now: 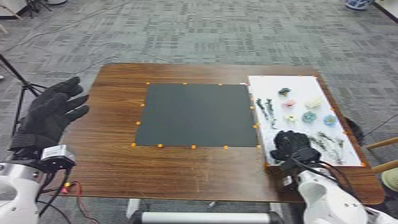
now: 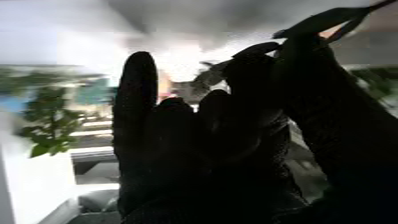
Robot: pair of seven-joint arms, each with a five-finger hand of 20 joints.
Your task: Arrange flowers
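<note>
Head view: the right hand [image 1: 293, 144] is over the near part of the long white rectangular sheet [image 1: 277, 82], and the right wrist view shows its thumb and a finger pinching a dark leafy sprig [image 2: 325, 22]. The step seems to be bringing greenery to the flat black rectangular mat [image 1: 191, 115], just left of the sheet. To do it well, keep the pinch on the stem, lift clear of the sheet before swinging left, so the leaves drag nothing along, and lower it flat.

Counted: one sheet, one mat and six small flower heads on the sheet's middle and far parts: dark [image 1: 284, 92], pink [image 1: 289, 103], cream [image 1: 313, 103], pale yellow [image 1: 290, 119], teal [image 1: 309, 117] and blue [image 1: 330, 120]. Slender dark stems [image 1: 270, 111] lie along its left edge, seemingly two; thin green sprigs [image 1: 336, 142] nearer are too tangled to count. The left hand [image 1: 51, 117], open, is well left of the sheet.
</note>
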